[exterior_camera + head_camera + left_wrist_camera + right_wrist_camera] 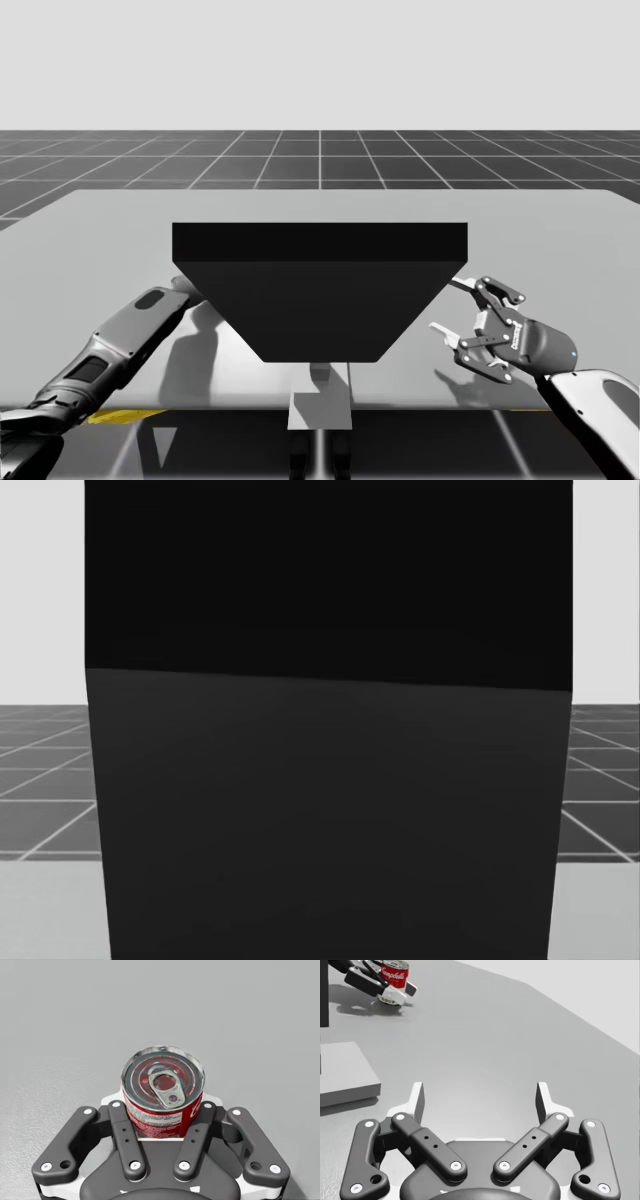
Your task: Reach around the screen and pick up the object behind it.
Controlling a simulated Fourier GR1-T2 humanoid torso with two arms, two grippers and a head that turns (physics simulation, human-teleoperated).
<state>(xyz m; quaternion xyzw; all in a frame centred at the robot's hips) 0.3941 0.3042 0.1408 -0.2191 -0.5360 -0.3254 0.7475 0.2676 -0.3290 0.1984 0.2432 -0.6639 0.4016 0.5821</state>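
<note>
Left wrist view: red can (pixel 162 1087) with a silver pull-tab lid sits between the fingers of the left hand (pixel 162 1104). Both fingers press its sides, so the hand is clamped on it, with the lid facing the camera. Plain grey surface (pixel 260 1020) lies all around it.

Right wrist view: the right hand (pixel 481 1100) has its fingers wide apart with nothing between them, low over the surface. Ahead of it and to one side is the grey base block (pixel 345 1072) of the screen, and the dark edge of the black screen (pixel 323 995) rises above that. Well beyond, the left hand shows with the red can in its grip and a shadow on the surface just under it. Cannot tell whether the can's bottom touches the surface.

High view: the black screen stands mid-surface. The left arm (pixel 120 340) runs in past the screen's left edge and its hand is hidden behind the panel, so the can is on the far side. The right hand, fingers spread, is just off the screen's right edge, not touching it.

Head view: the black screen blocks the middle, with strips of the surface at the lower corners.
</note>
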